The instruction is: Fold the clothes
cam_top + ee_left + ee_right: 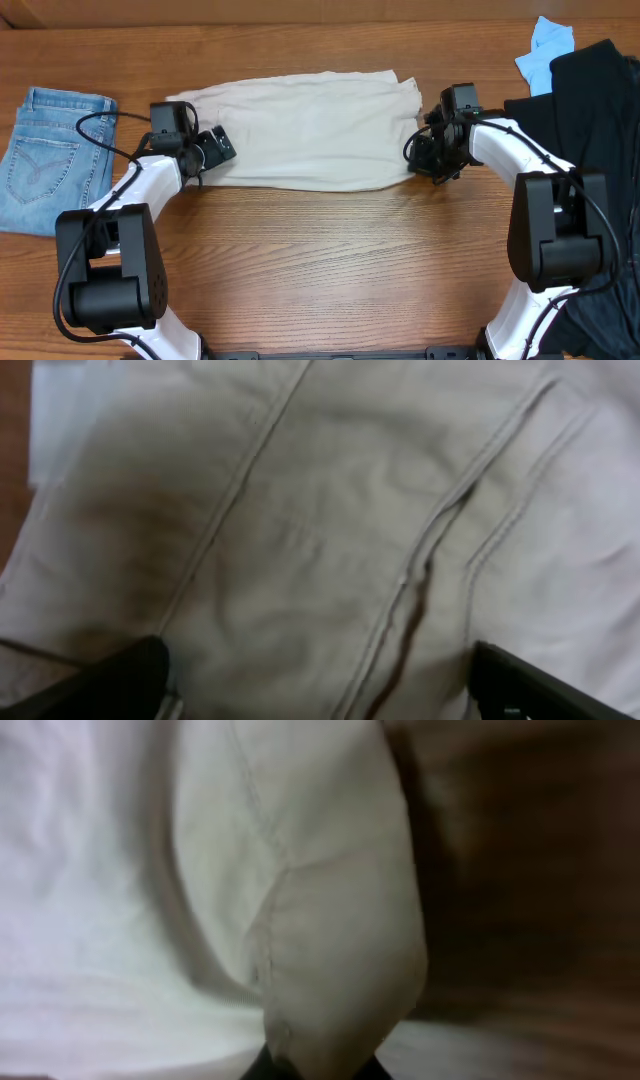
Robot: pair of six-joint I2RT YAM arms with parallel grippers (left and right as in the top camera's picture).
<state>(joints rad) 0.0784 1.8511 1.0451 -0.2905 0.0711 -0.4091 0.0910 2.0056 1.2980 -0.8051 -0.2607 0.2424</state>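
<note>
The right gripper (315,1068) pinches the shorts (310,130) at their right edge; the left gripper (320,685) hangs wide open over their left end.

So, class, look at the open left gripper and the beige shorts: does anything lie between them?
Nothing visible does. The left gripper stands open right over the left end of the beige shorts; in its wrist view only beige cloth shows between its fingers. The folded jeans lie apart, further left.
</note>
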